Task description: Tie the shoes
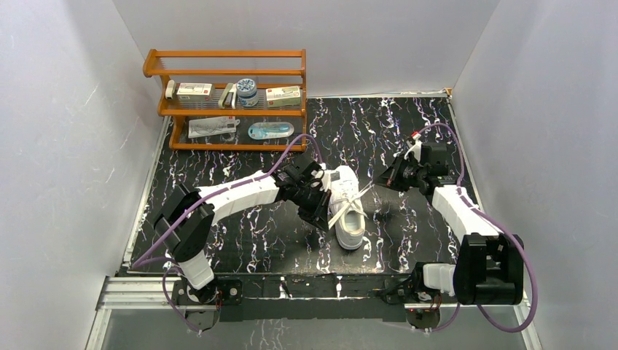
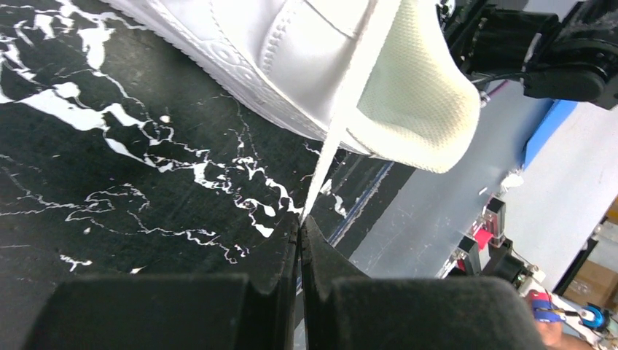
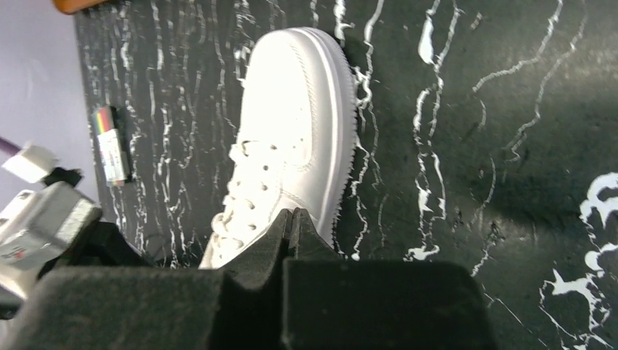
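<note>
Left gripper [image 2: 300, 227] jaws pressed together, pinching a white lace [image 2: 328, 149] drawn taut up to the white sneaker [image 2: 277, 51] on the marbled black table [image 2: 109, 189].

white arm links [image 1: 237, 193], black joints [image 1: 191, 226], purple cables [image 1: 307, 135]

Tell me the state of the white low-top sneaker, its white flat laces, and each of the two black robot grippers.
white low-top sneaker: upright on its sole, not tied.
white flat laces: drawn out taut to either side, no bow.
left black gripper: shut, pinching one lace.
right black gripper: shut, apparently pinching the other lace.
</note>
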`<state>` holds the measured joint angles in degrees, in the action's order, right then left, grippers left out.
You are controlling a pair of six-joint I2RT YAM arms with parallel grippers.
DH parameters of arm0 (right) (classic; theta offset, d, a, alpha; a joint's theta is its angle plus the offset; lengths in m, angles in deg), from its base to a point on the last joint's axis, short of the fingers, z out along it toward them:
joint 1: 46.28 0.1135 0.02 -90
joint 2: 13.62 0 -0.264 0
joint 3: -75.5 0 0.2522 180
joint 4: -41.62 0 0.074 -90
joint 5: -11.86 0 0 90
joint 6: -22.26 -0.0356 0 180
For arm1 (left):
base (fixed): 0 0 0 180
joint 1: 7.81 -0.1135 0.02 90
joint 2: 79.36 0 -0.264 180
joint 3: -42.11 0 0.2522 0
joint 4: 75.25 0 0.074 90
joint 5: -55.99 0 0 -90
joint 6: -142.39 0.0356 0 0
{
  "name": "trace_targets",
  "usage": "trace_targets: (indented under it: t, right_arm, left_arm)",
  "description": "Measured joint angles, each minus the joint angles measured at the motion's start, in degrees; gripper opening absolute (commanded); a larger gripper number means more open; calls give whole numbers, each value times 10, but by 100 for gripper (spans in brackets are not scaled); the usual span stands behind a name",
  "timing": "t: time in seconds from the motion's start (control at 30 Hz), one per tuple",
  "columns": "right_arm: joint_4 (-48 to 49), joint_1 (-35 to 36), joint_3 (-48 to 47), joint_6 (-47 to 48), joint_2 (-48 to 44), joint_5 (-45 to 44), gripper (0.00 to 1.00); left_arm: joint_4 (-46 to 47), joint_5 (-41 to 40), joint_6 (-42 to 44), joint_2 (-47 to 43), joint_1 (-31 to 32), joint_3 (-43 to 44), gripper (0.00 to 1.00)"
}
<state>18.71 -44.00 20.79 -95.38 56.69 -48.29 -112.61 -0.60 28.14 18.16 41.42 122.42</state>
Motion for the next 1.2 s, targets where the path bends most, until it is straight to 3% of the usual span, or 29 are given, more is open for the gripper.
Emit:
trace_targets:
  t: [0.33, 0.73, 0.83, 0.87, 0.97, 1.0, 1.03, 1.07, 1.1, 1.2]
  right_arm:
    - [-45, 5, -39, 16, 55, -56, 0]
    - [0, -8, -40, 33, 100, -145, 0]
    - [7, -3, -40, 44, 100, -148, 0]
    - [5, 0, -42, 49, 100, -147, 6]
    - [-47, 8, -75, 64, 106, -144, 36]
    - [-71, 11, -97, 70, 110, -143, 48]
    - [-92, 14, -117, 75, 113, -143, 62]
    - [-115, 20, -143, 84, 115, -146, 86]
    - [-136, 26, -168, 90, 115, -150, 96]
    - [-193, 54, -242, 113, 105, -156, 99]
  left_arm:
    - [-4, -67, -9, 0, -1, -1, 0]
    - [-10, -80, -1, 3, -6, -41, 0]
    - [-22, -80, 5, 7, -7, -42, 23]
    - [-27, -81, 8, 7, -7, -41, 29]
    - [-46, -87, 12, 6, -7, -23, 40]
    - [-50, -91, 11, 5, -7, -16, 55]
    - [-53, -96, 12, 3, -7, -10, 61]
    - [-54, -102, 13, -2, -6, -5, 63]
    - [-56, -108, 12, -10, -6, -2, 64]
    - [-65, -134, 8, -52, -6, 0, 65]
